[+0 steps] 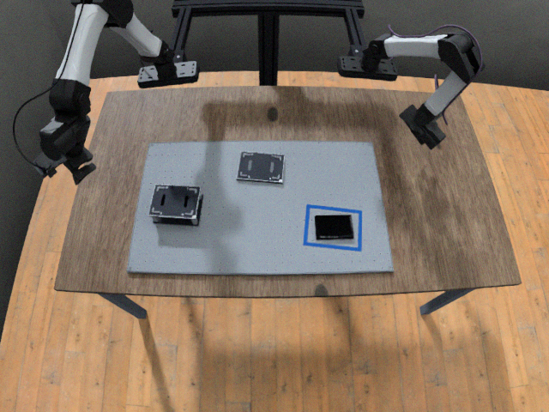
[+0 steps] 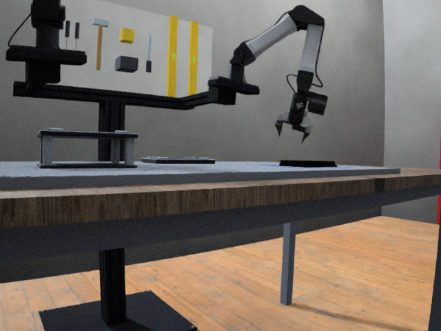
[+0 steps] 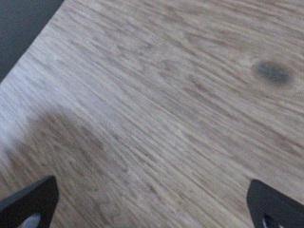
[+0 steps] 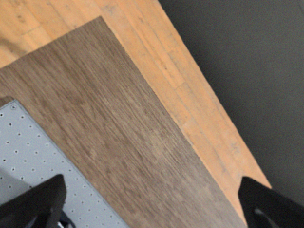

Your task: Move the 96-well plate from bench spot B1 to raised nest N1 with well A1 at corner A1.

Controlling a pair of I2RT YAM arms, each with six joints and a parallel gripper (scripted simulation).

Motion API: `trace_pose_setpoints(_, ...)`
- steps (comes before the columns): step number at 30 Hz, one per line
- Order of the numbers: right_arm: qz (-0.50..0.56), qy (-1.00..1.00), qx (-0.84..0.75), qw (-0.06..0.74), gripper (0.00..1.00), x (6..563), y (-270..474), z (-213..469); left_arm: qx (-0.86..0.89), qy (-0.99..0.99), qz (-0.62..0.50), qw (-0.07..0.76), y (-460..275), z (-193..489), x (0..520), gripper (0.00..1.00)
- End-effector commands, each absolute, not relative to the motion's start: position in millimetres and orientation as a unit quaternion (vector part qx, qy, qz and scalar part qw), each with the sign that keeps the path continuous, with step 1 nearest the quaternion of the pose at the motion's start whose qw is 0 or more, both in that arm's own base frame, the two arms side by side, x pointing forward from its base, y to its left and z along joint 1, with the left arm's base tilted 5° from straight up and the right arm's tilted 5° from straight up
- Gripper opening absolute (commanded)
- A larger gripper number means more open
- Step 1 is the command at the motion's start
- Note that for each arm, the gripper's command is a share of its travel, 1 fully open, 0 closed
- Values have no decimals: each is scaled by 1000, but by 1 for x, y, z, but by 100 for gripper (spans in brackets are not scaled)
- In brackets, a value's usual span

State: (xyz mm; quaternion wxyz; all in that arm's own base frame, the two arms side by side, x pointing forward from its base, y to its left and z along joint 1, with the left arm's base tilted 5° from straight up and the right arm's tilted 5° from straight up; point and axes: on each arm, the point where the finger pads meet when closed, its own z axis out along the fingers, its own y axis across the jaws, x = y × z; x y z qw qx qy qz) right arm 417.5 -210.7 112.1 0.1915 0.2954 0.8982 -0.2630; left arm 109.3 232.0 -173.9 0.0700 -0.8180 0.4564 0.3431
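The 96-well plate (image 1: 333, 227) (image 2: 308, 163) is black and lies on the mat inside the blue outline of B1 (image 1: 305, 225). Its rim letters are too small to read. The raised nest N1 (image 1: 174, 202) (image 2: 89, 134) stands on posts, its top bare between light corner locators; its A1 mark is not legible. My left gripper (image 1: 429, 136) (image 2: 291, 138) (image 3: 152, 186) is open and empty, high above the table and away from the plate. My right gripper (image 1: 63, 176) (image 4: 153, 183) is open and empty, high beside the table edge, away from the nest.
A low dark fixture (image 1: 260, 166) (image 2: 178, 161) with corner locators lies on the grey perforated mat (image 1: 266, 248) (image 4: 28, 142), between the nest and B1, nearer the arms. The wooden table (image 1: 443, 213) (image 3: 157, 104) (image 4: 119, 119) extends around the mat.
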Motion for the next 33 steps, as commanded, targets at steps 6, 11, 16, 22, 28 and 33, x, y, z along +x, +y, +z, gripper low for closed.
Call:
trace_pose_setpoints(6, -263, 895, 297, 203, 100, 421, -211, 121, -820, 452, 342, 74, 235, -172, 111, 100)
trace_pose_setpoints(11, -263, 895, 297, 203, 100, 421, -211, 121, -820, 452, 342, 74, 235, -172, 111, 100)
trace_pose_setpoints(16, -263, 895, 297, 203, 100, 421, -211, 121, -820, 452, 342, 74, 235, -172, 111, 100)
trace_pose_setpoints(22, -254, 896, 291, 220, 100, 424, -206, 124, -817, 464, 331, 87, 236, -171, 121, 100)
trace_pose_setpoints(28, -234, 901, 275, 239, 100, 422, -191, 118, -786, 520, 317, 106, 220, -168, 142, 100)
trace_pose_setpoints(33, -208, 910, 252, 255, 100, 415, -169, 104, -731, 600, 300, 122, 192, -166, 168, 100)
